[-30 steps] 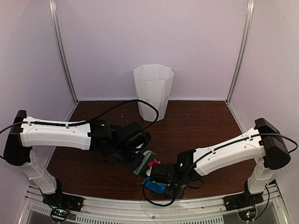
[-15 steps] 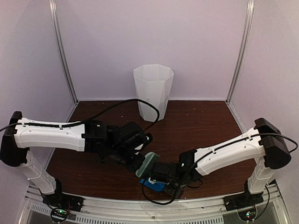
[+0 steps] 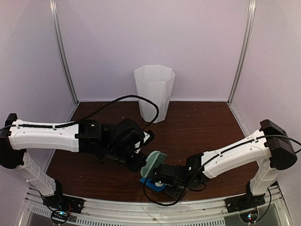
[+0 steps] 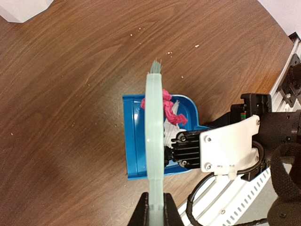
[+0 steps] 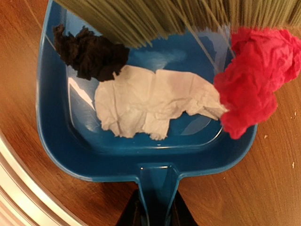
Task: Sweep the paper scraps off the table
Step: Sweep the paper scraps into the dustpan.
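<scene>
From above, my brush (image 3: 153, 162) meets the blue dustpan (image 3: 149, 184) near the front of the table (image 3: 202, 127).

Left wrist: my left gripper (image 4: 155, 211) pinches the brush.

Right wrist: my right gripper (image 5: 154, 213) pinches the dustpan handle. The paper scraps (image 5: 150, 106) lie inside. The pink wad (image 5: 256, 80) sits on the rim and may fall if I tip.

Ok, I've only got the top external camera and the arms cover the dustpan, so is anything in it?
Observer: Yes. The right wrist view shows a black wad and a crumpled white piece lying inside the blue dustpan.
Operator: And the pink one?
Observer: The pink wad straddles the pan's side edge, partly over the table.
Operator: Where exactly is the brush?
Observer: The mint brush has its bristles over the pan's open mouth, right by the black wad and the pink wad.
</scene>
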Motion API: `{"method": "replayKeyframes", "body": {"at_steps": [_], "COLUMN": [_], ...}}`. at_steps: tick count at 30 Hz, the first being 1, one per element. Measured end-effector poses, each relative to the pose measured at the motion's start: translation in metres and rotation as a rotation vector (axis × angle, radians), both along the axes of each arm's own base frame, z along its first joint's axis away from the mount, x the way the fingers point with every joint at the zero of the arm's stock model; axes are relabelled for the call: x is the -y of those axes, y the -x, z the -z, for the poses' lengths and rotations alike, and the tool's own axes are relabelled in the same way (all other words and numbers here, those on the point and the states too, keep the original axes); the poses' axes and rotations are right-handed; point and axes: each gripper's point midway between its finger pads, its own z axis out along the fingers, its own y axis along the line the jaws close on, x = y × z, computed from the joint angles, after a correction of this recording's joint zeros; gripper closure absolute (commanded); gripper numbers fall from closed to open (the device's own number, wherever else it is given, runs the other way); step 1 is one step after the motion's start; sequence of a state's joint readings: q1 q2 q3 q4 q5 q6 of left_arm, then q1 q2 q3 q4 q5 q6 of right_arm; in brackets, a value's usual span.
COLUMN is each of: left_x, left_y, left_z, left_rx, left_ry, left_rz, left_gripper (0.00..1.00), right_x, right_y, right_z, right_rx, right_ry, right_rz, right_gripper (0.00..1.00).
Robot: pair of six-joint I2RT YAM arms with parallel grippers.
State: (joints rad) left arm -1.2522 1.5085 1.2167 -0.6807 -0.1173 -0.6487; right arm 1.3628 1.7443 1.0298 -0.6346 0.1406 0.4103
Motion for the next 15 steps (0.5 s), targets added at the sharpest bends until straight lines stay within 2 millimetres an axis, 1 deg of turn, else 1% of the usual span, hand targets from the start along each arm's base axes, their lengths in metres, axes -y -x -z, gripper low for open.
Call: {"method": "replayKeyframes", "body": {"at_steps": [15], "left_x": [-0.009], "left_y": [-0.015], "left_z": [-0.017], "left_rx": [0.092], "left_ry": [0.011], "left_rz": [-0.058], "left_gripper": [1.00], "right_x": [0.001], "right_y": [0.000], "right_z": [-0.002], "right_rx": [0.011], "right_ry": [-0.096], "right_rz": [0.032], "right_gripper": [1.00]}}
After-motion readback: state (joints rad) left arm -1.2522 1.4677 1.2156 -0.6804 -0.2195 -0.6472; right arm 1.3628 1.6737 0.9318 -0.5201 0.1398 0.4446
